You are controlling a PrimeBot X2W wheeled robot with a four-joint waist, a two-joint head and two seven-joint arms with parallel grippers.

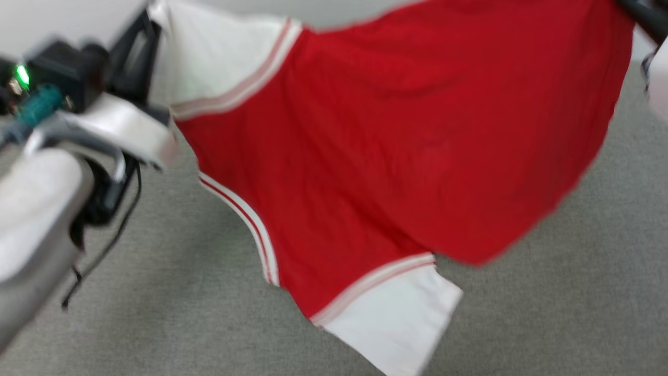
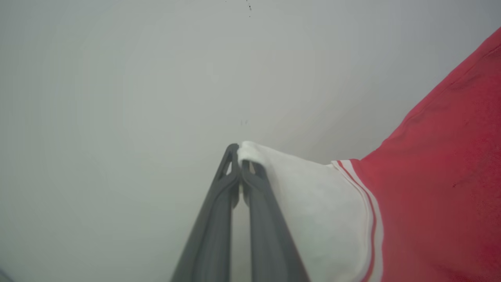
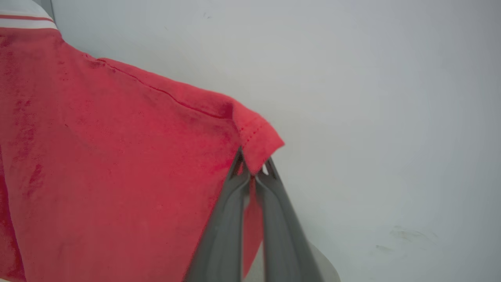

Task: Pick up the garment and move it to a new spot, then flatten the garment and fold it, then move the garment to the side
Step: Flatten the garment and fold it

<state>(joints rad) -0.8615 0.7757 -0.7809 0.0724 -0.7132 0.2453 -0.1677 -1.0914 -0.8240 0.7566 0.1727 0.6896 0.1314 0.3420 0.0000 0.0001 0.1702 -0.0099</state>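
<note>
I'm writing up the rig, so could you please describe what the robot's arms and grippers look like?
The left gripper and the right gripper each have two long, slim, dark grey fingers tapering to the tips. The left arm has a pale, rounded shell, loose black cables, a black box with a green light and a teal plug.

The garment [image 1: 396, 156] — red, white-sleeved, striped trim — hangs spread above a grey table top.
</note>
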